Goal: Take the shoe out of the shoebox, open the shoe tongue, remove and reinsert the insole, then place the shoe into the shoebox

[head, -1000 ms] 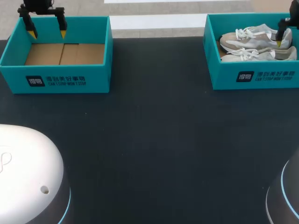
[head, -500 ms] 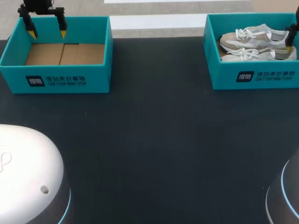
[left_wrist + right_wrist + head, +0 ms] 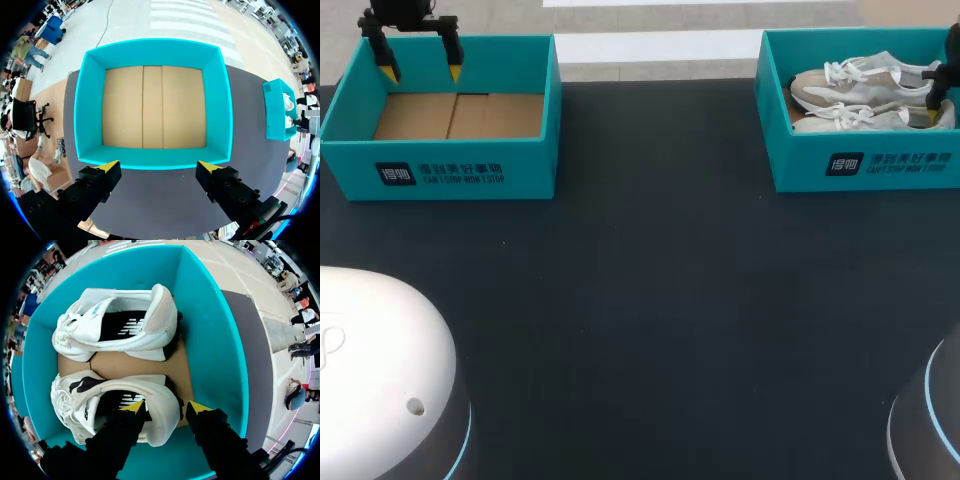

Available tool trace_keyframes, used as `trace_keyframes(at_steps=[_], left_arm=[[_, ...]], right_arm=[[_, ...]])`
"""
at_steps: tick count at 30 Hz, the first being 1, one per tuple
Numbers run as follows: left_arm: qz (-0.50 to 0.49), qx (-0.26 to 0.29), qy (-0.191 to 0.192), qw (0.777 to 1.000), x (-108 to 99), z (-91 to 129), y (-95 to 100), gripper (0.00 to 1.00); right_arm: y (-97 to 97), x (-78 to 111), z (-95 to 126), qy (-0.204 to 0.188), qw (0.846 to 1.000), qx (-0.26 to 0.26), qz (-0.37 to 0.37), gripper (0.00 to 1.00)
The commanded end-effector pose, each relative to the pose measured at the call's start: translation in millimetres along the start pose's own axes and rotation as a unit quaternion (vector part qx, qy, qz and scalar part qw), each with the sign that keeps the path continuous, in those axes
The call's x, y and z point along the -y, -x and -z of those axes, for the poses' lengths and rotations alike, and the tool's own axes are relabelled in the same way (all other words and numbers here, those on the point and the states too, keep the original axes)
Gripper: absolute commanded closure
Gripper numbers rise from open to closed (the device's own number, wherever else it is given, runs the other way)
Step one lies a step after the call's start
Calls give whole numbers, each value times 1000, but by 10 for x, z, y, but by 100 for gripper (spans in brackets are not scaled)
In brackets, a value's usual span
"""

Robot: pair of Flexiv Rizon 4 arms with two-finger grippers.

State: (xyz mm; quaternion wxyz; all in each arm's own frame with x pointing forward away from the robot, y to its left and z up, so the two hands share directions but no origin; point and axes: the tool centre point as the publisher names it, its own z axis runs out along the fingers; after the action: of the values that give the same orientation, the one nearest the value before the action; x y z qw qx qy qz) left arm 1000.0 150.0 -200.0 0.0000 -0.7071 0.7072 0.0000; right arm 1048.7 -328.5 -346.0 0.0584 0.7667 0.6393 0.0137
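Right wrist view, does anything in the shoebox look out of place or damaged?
Nothing stands out. Two white lace-up sneakers lie side by side in the teal cardboard shoebox, undamaged; the right end effector straddles the nearer one's heel.

Head view high behind table (image 3: 650, 300); wrist views close, straight down.

A dark matte desk (image 3: 650, 300) carries an empty teal box (image 3: 450, 170) at its far left corner, brown cardboard lining the box's floor.
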Motion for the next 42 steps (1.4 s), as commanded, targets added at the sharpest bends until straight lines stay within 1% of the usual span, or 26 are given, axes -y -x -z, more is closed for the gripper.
trace_keyframes(at_steps=[1,3,4,5,6,8,9,10,12,15,16,18,19,20,23,27,28,31,33,35,36,38,40,41,42], left_arm=[[0,0,0,1000,0,0,0,0],[0,0,0,1000,0,0,0,0],[0,0,0,1000,0,0,0,0],[0,0,0,1000,0,0,0,0],[0,0,0,1000,0,0,0,0],[0,0,0,1000,0,0,0,0],[0,0,0,1000,0,0,0,0],[0,0,0,1000,0,0,0,0],[0,0,0,1000,0,0,0,0],[0,0,0,1000,0,0,0,0],[0,0,0,1000,0,0,0,0],[0,0,0,1000,0,0,0,0],[0,0,0,1000,0,0,0,0],[0,0,0,1000,0,0,0,0],[0,0,0,1000,0,0,0,0],[0,0,0,1000,0,0,0,0],[0,0,0,1000,0,0,0,0],[0,0,0,1000,0,0,0,0],[0,0,0,1000,0,0,0,0],[0,0,0,1000,0,0,0,0],[0,0,0,1000,0,0,0,0],[0,0,0,1000,0,0,0,0],[0,0,0,1000,0,0,0,0],[0,0,0,1000,0,0,0,0],[0,0,0,1000,0,0,0,0]], right_arm=[[6,28,-69,10,1000,2,2,31],[1,15,-87,13,1000,13,8,33],[-1,12,-96,13,1000,13,9,35],[2,10,-113,9,1000,16,10,40],[5,10,-126,8,1000,20,9,50],[8,19,-146,2,1000,21,10,61],[5,26,-154,2,1000,23,10,71],[-1,38,-160,1,1000,25,12,99],[-9,55,-170,0,1000,28,13,100],[18,65,-138,3,999,47,6,100],[40,53,-100,1,998,55,-1,100],[89,28,9,6,999,50,-8,100],[113,17,68,9,998,61,-12,100],[127,17,143,14,998,55,-9,100],[140,28,361,20,998,64,-3,100],[138,48,738,14,997,72,2,100],[132,54,833,18,997,80,7,100],[116,49,1129,12,996,92,-2,100],[100,43,1320,3,996,82,-16,100],[66,52,1506,7,997,79,-25,100],[48,58,1583,0,997,75,-28,100],[7,71,1712,-1,997,75,-33,100],[-40,94,1800,-7,997,74,-33,100],[-74,118,1834,-10,997,76,-18,100],[-99,134,1859,-5,996,83,-23,100]])
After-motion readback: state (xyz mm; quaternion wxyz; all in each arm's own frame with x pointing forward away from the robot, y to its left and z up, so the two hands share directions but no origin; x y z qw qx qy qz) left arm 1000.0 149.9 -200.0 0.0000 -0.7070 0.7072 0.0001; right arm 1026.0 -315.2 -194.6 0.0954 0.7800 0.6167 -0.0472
